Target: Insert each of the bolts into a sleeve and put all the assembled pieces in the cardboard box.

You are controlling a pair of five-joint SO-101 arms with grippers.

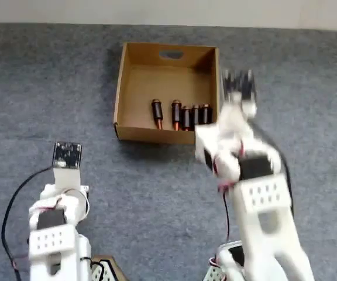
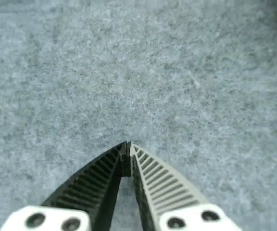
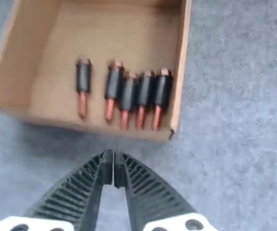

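The cardboard box (image 1: 121, 82) sits at the back centre of the grey felt. Several bolts in black sleeves (image 1: 186, 116) lie in it along the near wall, copper threads pointing toward me. One piece (image 3: 83, 82) lies apart from the rest (image 3: 138, 91), which are bunched against the box's wall (image 3: 179, 72). My right gripper (image 3: 110, 156) is shut with nothing in it, hovering just short of the box's near wall. My left gripper (image 2: 127, 147) is shut and holds nothing, over bare felt. The left arm (image 1: 63, 205) stands at the front left.
The right arm (image 1: 244, 164) rises beside the box's right corner. Grey felt (image 1: 309, 105) covers the whole table, with open room left and right of the box. A black cable (image 1: 10, 205) loops beside the left arm.
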